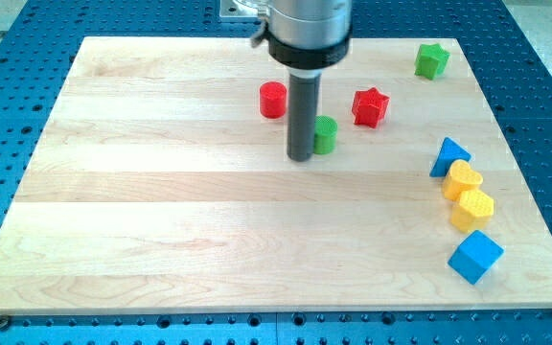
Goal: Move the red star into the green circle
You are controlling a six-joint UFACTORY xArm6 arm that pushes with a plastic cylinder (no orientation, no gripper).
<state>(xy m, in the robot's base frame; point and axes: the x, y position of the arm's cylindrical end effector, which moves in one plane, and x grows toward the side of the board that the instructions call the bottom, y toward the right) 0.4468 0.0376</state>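
Nearest the view's bottom, and far off to the lower right of my tip (302,157), sits the blue cube (474,256), close to the board's (161,240) right edge. Just above it lie two yellow blocks touching each other — the lower yellow block (472,208) and the upper yellow block (463,179), both of a rounded shape I cannot name surely. The blue triangle (448,156) stands touching the upper yellow one, at about the same height in the view as my tip but well to its right.

My tip rests on the board a little above its middle. There are no fingers here to open or close — only the dark rod, gripping nothing. The green circle (325,134) is just to the right of the tip, against the rod's side; the rod hides its left edge, so whether they truly touch I cannot tell.

The red star (370,106) lies up and to the right of the tip, beyond the green circle and near it but apart, with a clear strip of wood between them. The red circle (273,99) stands up and to the left of the tip, just beside the rod's shaft in the view.

Farthest off, well up and to the right of the tip, the green star (431,60) sits by the board's top right corner.
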